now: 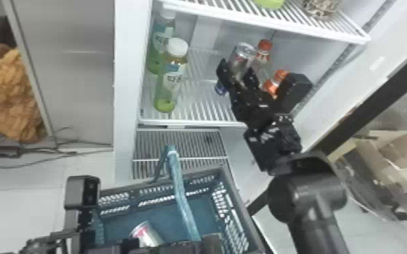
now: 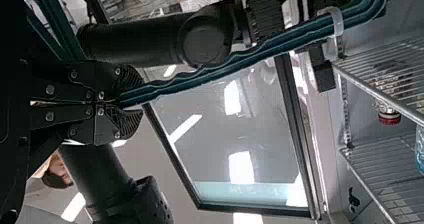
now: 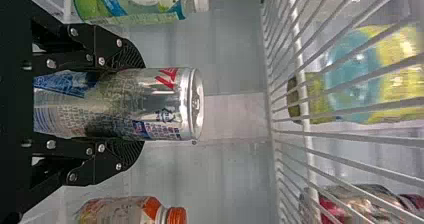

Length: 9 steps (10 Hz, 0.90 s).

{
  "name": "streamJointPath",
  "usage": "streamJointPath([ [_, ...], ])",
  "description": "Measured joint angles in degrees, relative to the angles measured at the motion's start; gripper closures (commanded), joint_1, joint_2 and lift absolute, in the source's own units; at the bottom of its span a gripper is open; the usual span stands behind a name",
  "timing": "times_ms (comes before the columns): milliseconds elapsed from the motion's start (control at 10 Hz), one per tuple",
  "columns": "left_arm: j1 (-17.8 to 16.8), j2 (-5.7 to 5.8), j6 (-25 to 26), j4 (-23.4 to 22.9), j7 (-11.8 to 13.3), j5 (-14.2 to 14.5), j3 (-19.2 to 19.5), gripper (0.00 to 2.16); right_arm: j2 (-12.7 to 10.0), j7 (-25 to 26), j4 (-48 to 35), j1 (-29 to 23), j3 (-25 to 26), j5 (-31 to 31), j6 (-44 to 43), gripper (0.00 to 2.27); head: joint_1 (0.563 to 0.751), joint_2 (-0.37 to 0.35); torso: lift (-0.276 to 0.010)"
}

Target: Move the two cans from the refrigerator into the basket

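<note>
Two silver metal cans (image 1: 243,54), two green plastic bottles with white caps (image 1: 172,81) and two clear plastic bottles with orange caps (image 1: 263,54) are showing; one yellow-green bottle (image 3: 402,79), one brown-patterned container (image 1: 321,6) and one dark plastic basket (image 1: 243,206) are appearing too.

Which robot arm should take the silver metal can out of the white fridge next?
The right, I think: the right gripper has the can between its black fingers. The left gripper is shut on the teal handle of the dark plastic basket.

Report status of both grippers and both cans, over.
Left gripper shut on basket handle. Right gripper shut on silver can, inside refrigerator. Other can lies in basket. Possible obstacle: orange-capped bottle beside held can.
</note>
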State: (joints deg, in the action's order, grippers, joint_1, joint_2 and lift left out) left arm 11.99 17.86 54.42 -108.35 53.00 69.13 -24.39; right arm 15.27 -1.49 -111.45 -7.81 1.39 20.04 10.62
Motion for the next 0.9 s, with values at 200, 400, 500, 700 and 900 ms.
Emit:
streamJointPath([
  [200,0.2,-0.09,0.1,0.0,0.0,0.1,0.2,1.16,-0.5,0.0,-7.9,-6.1,1.9,1.2,2.0,0.95,0.695,-0.35,-0.276],
  [400,0.2,-0.11,0.2,0.0,0.0,0.1,0.2,1.16,-0.6,0.0,-14.1,-11.1,3.0,3.1,3.4,0.95,0.695,-0.35,-0.276],
  [500,0.2,-0.11,0.3,0.0,0.0,0.1,0.2,1.16,-0.6,-0.1,-17.1,-13.4,3.2,4.3,3.8,0.95,0.695,-0.35,-0.276],
  [700,0.2,-0.05,0.3,0.0,0.0,0.2,0.2,1.16,-0.6,-0.6,-21.3,-16.3,3.6,5.6,5.6,0.95,0.695,-0.35,-0.276],
  [900,0.2,0.03,0.3,0.0,0.0,0.2,0.2,1.16,-0.6,-0.9,-26.7,-19.6,4.8,6.6,10.0,0.94,0.695,-0.35,-0.276],
])
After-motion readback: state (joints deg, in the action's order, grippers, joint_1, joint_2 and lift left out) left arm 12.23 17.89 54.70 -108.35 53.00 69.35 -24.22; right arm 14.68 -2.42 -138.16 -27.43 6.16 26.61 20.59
